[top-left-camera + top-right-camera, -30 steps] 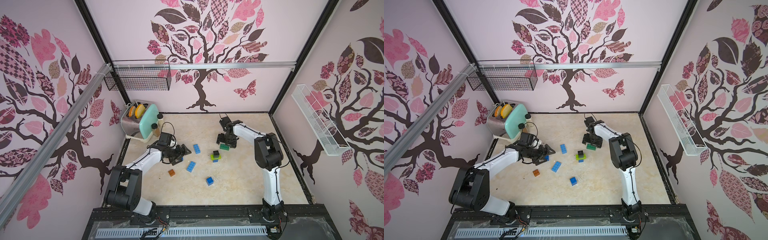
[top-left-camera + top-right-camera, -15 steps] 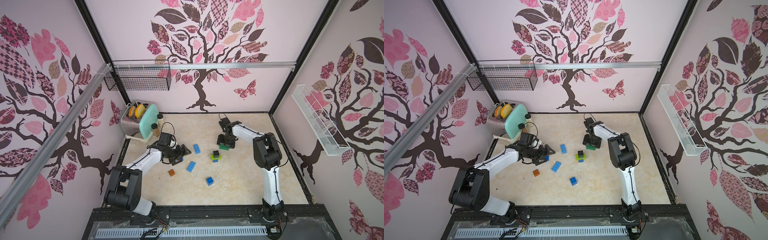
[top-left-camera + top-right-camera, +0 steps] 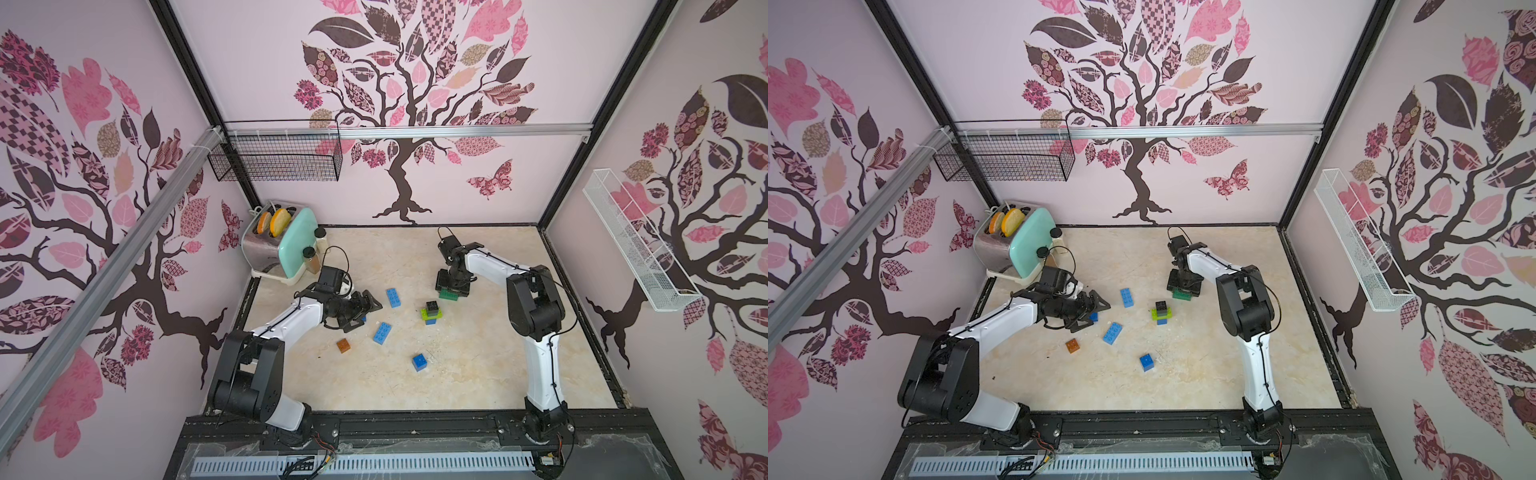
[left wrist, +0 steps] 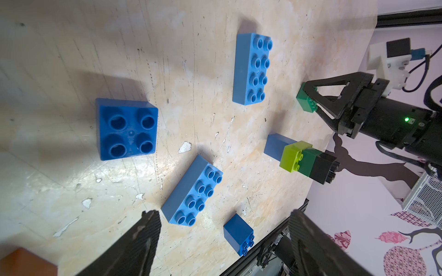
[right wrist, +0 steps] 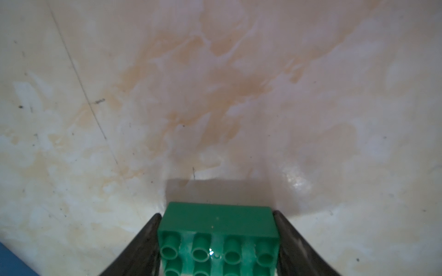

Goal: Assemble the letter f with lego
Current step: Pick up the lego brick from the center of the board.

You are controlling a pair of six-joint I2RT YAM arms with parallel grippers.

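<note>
The lego lies scattered on the marble table. My right gripper points straight down, and its two fingers press the short ends of a dark green oblong brick that rests on the table. My left gripper hangs open low over a blue square brick, with nothing between its fingers. Two light blue oblong bricks lie near it. A small stack of blue, lime, dark green and black bricks stands mid-table. Nearer the front lie a brown brick and a second blue square brick.
A mint and chrome toaster with two jars beside it fills the far left corner. A black wire basket hangs on the back wall. A white wire shelf hangs on the right wall. A black rail runs along the table's front edge.
My right gripper's jaws have narrowed onto the dark green oblong brick and it has sunk slightly. The left arm and the loose bricks have not moved.
</note>
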